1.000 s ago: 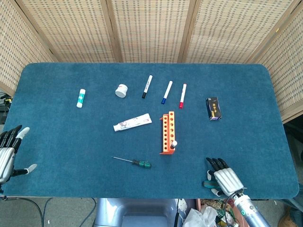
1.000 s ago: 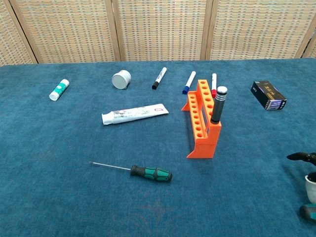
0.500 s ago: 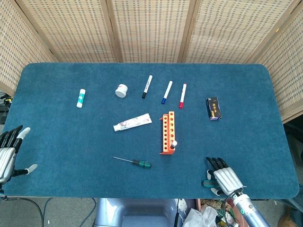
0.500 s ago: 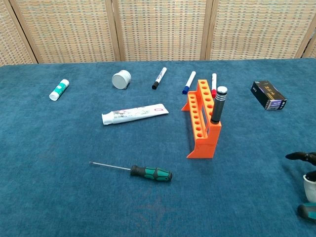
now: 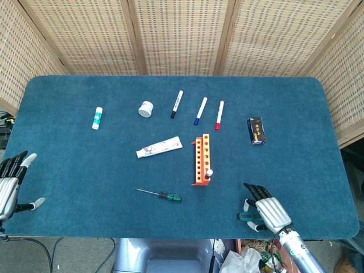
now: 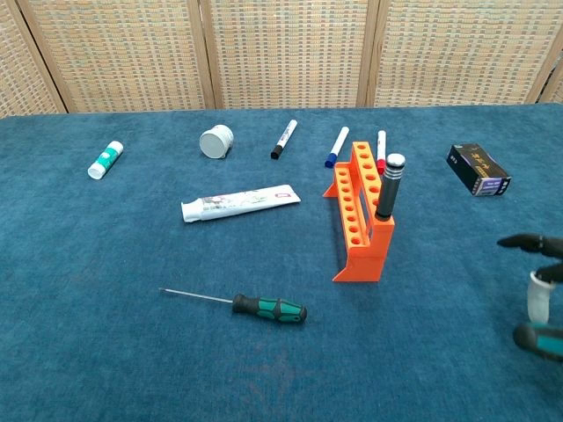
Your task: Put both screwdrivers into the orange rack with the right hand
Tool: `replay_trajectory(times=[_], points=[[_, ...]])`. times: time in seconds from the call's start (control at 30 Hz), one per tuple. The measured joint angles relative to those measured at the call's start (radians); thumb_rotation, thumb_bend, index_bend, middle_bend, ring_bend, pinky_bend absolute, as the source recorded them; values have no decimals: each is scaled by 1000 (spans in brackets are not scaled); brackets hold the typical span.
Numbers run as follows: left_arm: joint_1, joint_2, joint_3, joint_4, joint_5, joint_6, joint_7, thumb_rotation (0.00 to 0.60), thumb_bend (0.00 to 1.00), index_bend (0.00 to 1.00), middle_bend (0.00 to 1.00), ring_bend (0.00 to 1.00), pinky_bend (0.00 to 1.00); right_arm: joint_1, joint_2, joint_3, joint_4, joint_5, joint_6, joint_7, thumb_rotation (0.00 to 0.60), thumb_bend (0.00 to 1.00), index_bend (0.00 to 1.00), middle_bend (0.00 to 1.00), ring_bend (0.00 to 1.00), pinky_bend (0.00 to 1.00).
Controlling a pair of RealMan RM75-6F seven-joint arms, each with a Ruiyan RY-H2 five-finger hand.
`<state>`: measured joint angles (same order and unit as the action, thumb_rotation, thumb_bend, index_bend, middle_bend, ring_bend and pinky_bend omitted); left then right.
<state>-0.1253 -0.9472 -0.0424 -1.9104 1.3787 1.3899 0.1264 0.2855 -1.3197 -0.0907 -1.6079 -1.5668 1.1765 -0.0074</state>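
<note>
Right hand (image 5: 266, 210) low at the near right edge of the blue table (image 5: 68, 170), fingers closing on a green-handled screwdriver; left hand (image 5: 10, 183) at the near left edge, splayed and holding nothing. Three screwdrivers counted: the one at the right hand, one black-handled screwdriver (image 6: 388, 186) upright in the near end of the single orange rack (image 6: 360, 214), one green-handled screwdriver (image 6: 255, 306) flat on the cloth, left of the rack and well apart from it. Beyond: three markers, black marker (image 5: 177, 104), blue marker (image 5: 200, 111) and red marker (image 5: 219, 115); one toothpaste tube (image 5: 159, 147), one white jar (image 5: 145, 108), one glue stick (image 5: 98, 118), one dark box (image 5: 257, 131).
</note>
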Motion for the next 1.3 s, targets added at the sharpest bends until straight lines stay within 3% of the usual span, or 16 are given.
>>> replay_trajectory(times=[0.27,0.53,0.8,1.3], points=[[1,3,0,0,0,1,-7,600,0,0,0,0,0,18,48,60,-79,24,19,137,600,329,645,29,0,77],[1,7,0,2,2,-1,-16,600,0,0,0,0,0,50,130,168,-175,116,11,326,600,329,649,42,0,79],[-2,7,-1,3,-4,-7,-16,600,0,0,0,0,0,82,178,265,-222,201,-1,432,600,329,649,53,0,82],[-8,8,-9,4,-20,-13,-16,600,0,0,0,0,0,147,170,376,-216,332,-34,426,600,335,650,64,0,83]])
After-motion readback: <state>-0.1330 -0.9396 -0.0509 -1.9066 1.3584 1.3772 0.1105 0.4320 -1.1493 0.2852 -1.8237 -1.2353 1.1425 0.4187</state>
